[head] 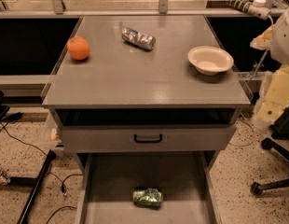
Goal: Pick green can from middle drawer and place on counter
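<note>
The green can lies on its side on the floor of the open middle drawer, near the drawer's middle and towards the front. The counter is the broad grey cabinet top above it. My gripper is in view. Its white and yellowish parts show at the right edge, beside the counter's right side and well above the drawer.
On the counter stand an orange at the back left, a silver-and-blue can lying at the back middle, and a white bowl at the right. The top drawer front with its black handle overhangs the middle drawer. Cables lie on the floor at the left, and a chair base stands at the right.
</note>
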Action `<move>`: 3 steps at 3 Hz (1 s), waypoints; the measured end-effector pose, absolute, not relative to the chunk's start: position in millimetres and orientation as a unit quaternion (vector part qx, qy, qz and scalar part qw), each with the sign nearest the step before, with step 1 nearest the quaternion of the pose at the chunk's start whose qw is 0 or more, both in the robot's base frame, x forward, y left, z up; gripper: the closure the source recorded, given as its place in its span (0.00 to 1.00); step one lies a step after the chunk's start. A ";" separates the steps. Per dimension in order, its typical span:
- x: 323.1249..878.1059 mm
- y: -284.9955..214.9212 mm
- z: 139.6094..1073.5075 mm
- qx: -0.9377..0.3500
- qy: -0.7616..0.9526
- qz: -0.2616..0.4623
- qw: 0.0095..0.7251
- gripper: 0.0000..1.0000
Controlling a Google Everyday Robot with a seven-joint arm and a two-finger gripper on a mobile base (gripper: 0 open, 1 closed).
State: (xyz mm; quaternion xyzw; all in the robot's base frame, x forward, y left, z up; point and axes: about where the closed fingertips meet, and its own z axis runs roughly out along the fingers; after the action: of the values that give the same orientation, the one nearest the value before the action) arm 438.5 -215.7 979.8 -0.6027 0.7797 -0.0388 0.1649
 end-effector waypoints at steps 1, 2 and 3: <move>442.1 -214.4 978.2 -0.599 0.781 -0.043 0.169 0.00; 433.0 -194.7 953.1 -0.609 0.770 -0.031 0.186 0.00; 421.0 -181.5 891.4 -0.621 0.758 0.002 0.198 0.00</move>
State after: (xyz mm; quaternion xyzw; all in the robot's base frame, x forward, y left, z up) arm 421.0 -181.5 891.4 -0.6215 0.7580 0.0023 0.1980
